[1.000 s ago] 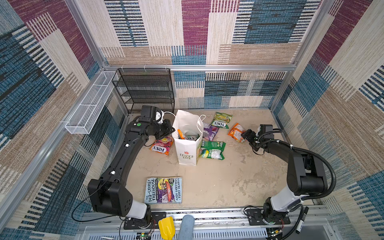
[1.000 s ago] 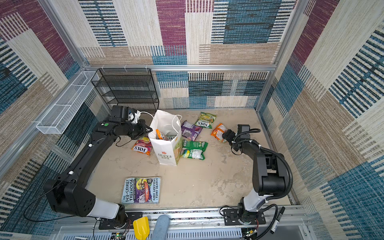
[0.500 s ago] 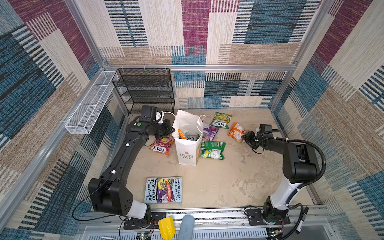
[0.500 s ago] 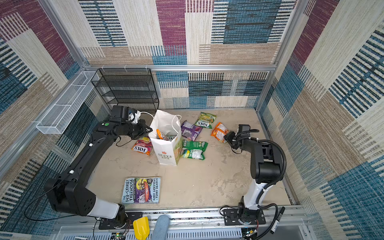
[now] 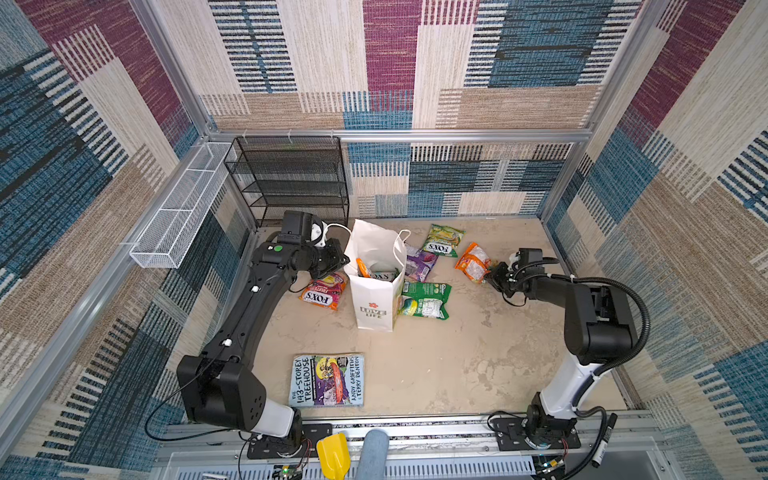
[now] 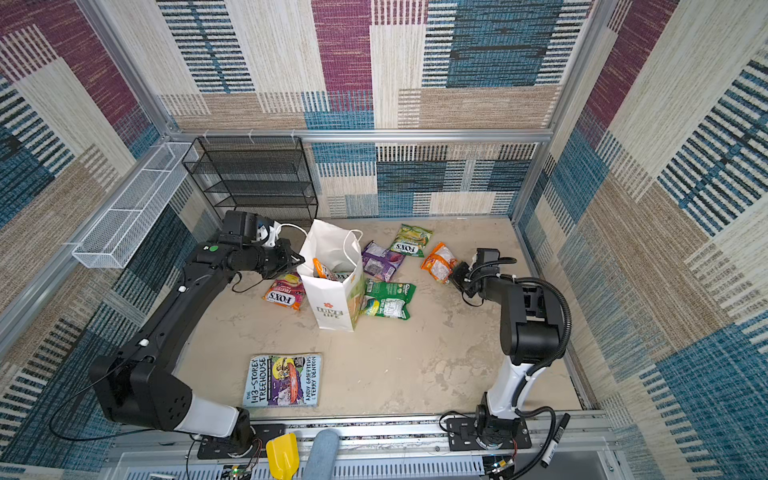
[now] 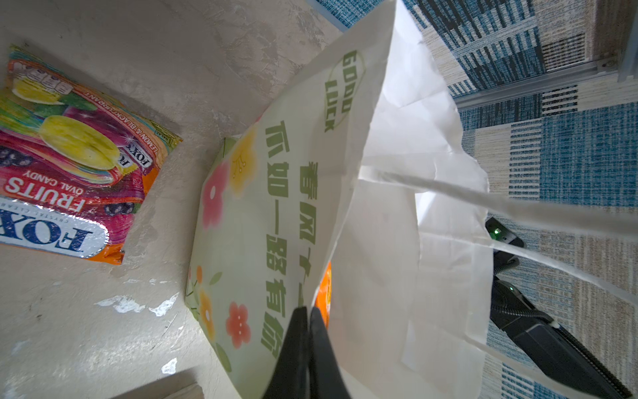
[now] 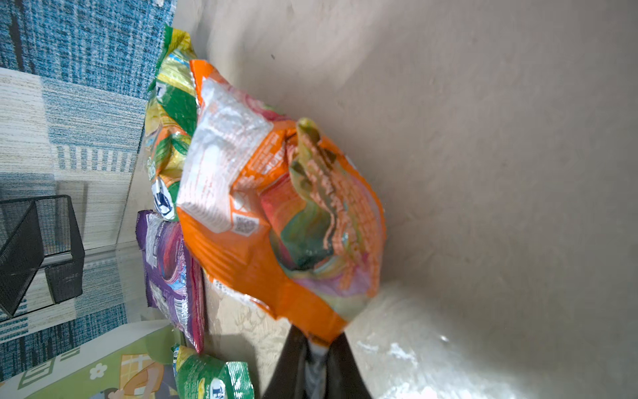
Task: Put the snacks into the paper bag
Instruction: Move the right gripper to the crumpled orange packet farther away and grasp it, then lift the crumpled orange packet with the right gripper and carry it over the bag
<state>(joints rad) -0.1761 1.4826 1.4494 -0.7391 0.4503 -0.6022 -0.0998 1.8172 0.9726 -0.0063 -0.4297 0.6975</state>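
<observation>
Now our right gripper (image 8: 316,340) is pinching the near edge of the orange packet (image 8: 276,214), whose long side points straight away from the jaws. Our left gripper (image 7: 307,316) is pinched on the rim of the paper bag (image 5: 376,299), which stands open over by our left arm, past the purple packet (image 5: 419,264). The right wrist view shows the pinch; both top views show the bag's open mouth.

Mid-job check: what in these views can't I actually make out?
- Inside the tall white paper bag: in both top views its walls hide all but an orange packet edge and part of a FOX'S packet; count unknown.
- Purple glossy packet: the bag overlaps one end in a top view.
- Pink-red FOX'S packet: cut off by the left wrist picture's edge.
- Right pincer shut on the orange crinkled packet: right wrist view, packet hides how deep the bite is.
</observation>
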